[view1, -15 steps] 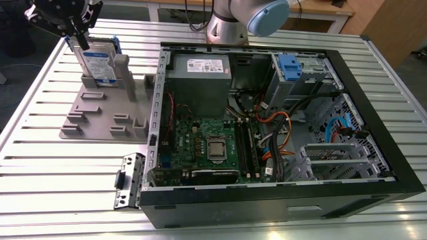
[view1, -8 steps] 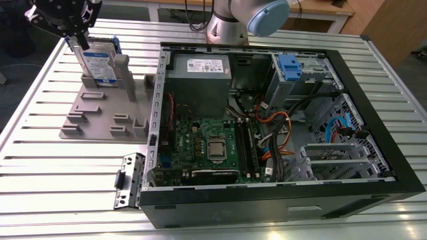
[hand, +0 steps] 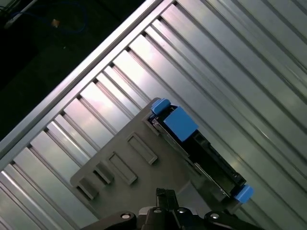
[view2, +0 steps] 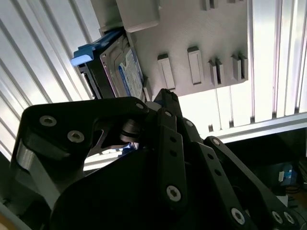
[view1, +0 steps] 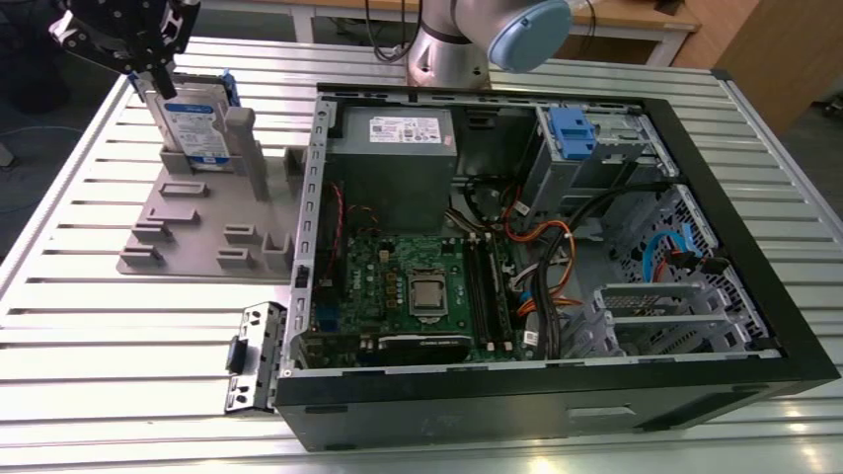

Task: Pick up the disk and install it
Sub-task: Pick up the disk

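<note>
Gripper at top edge of disk, upright in grey holder, on exterior view's left of open computer case; gripper shut, holding nothing.

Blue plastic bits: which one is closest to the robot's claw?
The rail on the upright disk, just below the gripper; the blue tab sits inside the computer case.

No print legible: white-and-blue label on disk, white sticker on grey box both unreadable.
</note>
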You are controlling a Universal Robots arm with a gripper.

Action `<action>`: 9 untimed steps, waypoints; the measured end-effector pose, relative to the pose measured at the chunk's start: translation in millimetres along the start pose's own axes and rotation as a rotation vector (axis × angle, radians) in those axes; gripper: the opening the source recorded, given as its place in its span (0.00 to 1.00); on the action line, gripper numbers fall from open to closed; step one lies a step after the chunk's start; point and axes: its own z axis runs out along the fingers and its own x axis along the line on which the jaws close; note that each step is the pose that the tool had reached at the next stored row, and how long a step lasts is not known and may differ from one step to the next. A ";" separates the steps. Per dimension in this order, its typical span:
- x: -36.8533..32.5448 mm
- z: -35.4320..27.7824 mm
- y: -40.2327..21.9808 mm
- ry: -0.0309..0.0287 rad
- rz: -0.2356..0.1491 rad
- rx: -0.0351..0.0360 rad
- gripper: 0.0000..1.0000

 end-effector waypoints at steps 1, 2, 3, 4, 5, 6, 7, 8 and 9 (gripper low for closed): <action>0.0 0.0 0.0 0.0001 -0.005 -0.0001 0.10; 0.0 0.0 0.0 0.0003 -0.010 -0.0003 0.10; 0.0 0.0 0.0 0.0004 -0.015 -0.0004 0.10; 0.0 0.0 0.0 0.0005 -0.020 -0.0005 0.10; 0.0 0.0 0.0 0.0007 -0.025 -0.0006 0.10; 0.0 0.0 0.0 0.0008 -0.029 -0.0007 0.10; 0.0 0.0 0.0 0.0010 -0.034 -0.0009 0.10; 0.0 0.0 0.0 0.0010 -0.039 -0.0010 0.10; 0.0 0.0 0.0 0.0012 -0.044 -0.0011 0.10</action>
